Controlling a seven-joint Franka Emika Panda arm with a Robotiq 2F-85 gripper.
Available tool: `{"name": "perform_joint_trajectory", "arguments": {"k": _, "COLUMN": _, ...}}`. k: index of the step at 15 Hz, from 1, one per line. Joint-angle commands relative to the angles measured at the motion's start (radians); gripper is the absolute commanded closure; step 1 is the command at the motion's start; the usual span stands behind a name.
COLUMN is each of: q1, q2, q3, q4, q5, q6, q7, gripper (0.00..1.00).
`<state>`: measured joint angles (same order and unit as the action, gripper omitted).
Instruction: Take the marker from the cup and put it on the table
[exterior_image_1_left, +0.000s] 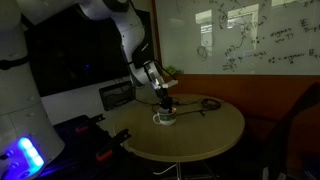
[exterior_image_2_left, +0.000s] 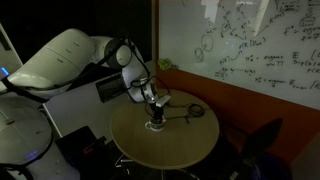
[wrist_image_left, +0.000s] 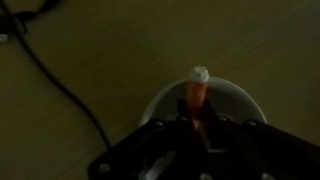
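Note:
The white cup (wrist_image_left: 243, 99) stands on the round tan table (exterior_image_1_left: 205, 132), which also shows in an exterior view (exterior_image_2_left: 172, 148). In the wrist view the orange marker (wrist_image_left: 196, 92) with a pale tip stands upright in the cup. My gripper (wrist_image_left: 197, 126) is down over the cup with its dark fingers pressed close on both sides of the marker's upper part. In both exterior views the gripper (exterior_image_1_left: 163, 108) (exterior_image_2_left: 154, 114) sits right on top of the cup (exterior_image_1_left: 163, 118) (exterior_image_2_left: 155, 125), and the marker is too small to make out there.
A black looped cable (exterior_image_1_left: 206, 104) (exterior_image_2_left: 190, 111) lies on the table behind the cup, and part of it crosses the wrist view (wrist_image_left: 60, 85). A whiteboard wall stands behind the table. The room is dim. Dark chairs stand near the table edge.

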<state>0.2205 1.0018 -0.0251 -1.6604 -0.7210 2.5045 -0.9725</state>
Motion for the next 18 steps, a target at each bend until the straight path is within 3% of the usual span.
{"name": "perform_joint_trajectory", "arguments": {"k": 1, "q1": 0.001, "q2": -0.034, "q3": 0.0, "q4": -0.02, "q5": -0.04, "q6": -0.037, "q7": 0.034, "gripper": 0.95}}
{"name": "perform_joint_trajectory", "arguments": {"k": 10, "q1": -0.108, "q2": -0.24, "q3": 0.104, "q4": -0.186, "q5": 0.052, "q6": -0.074, "q7": -0.008, "gripper": 0.95}}
{"name": "perform_joint_trajectory", "arguments": {"k": 14, "q1": -0.12, "q2": -0.332, "q3": 0.164, "q4": -0.268, "q5": 0.113, "q6": -0.07, "q7": -0.023, "gripper": 0.95}}
{"name": "perform_joint_trajectory", "arguments": {"k": 18, "q1": -0.115, "q2": -0.337, "q3": 0.239, "q4": -0.305, "q5": 0.176, "q6": -0.037, "q7": -0.047, "gripper": 0.95}}
